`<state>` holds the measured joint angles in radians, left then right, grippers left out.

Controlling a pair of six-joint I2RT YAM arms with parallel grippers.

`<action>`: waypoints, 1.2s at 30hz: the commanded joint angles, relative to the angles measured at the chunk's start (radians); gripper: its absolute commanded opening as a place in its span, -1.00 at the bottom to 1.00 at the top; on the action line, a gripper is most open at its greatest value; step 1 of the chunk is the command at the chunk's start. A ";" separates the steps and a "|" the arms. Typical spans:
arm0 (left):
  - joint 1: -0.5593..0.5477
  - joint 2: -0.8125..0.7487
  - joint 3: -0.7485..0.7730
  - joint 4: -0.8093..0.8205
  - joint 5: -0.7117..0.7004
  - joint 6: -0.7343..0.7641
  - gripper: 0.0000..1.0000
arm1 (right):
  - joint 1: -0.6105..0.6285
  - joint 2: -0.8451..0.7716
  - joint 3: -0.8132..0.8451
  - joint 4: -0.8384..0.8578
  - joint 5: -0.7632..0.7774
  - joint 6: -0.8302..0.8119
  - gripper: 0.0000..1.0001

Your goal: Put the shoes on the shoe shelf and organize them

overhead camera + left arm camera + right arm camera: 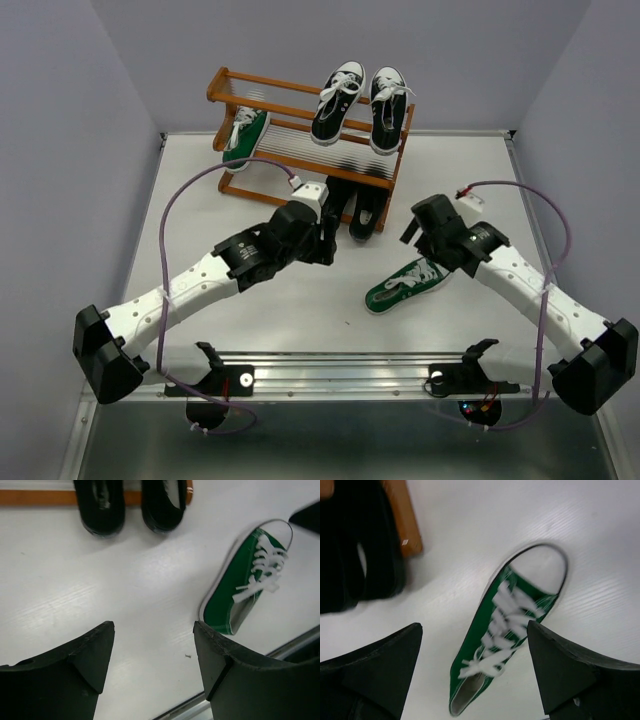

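Note:
The shoe shelf (280,86) stands at the back of the table. Two black sneakers with white laces (338,105) (388,110) sit on its top tier. One green sneaker (245,135) rests at the left of the lower tier, and two plain black shoes (365,210) (102,507) fill the lower right. The other green sneaker (405,285) (482,622) (232,587) lies on the table in front. My right gripper (415,235) (475,625) hangs open just above it, touching nothing. My left gripper (328,243) (152,627) is open and empty over bare table, in front of the plain black shoes.
Grey walls close in the table on three sides. A metal rail (340,365) runs along the near edge between the arm bases. Purple cables (170,210) loop off both arms. The shelf's wooden foot (402,520) stands behind the green sneaker.

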<state>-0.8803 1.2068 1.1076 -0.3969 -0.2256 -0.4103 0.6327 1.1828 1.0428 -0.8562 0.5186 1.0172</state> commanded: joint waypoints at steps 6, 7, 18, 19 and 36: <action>-0.180 0.212 0.050 0.138 0.144 0.033 0.47 | -0.284 -0.077 0.109 -0.037 0.144 -0.170 0.90; -0.201 0.243 0.069 0.138 0.149 0.050 0.45 | -0.297 -0.075 0.114 -0.037 0.146 -0.178 0.91; -0.223 0.523 0.245 0.122 0.201 0.159 0.19 | -0.364 -0.089 0.112 -0.037 0.138 -0.223 0.94; -0.223 0.533 0.247 0.122 0.200 0.162 0.18 | -0.364 -0.088 0.112 -0.035 0.135 -0.223 0.94; -0.244 0.617 0.236 0.132 0.266 0.231 0.14 | -0.373 -0.072 0.112 -0.021 0.123 -0.233 0.95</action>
<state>-1.1046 1.8259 1.3251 -0.2787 0.0116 -0.2142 0.2676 1.1133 1.1294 -0.8902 0.6285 0.7959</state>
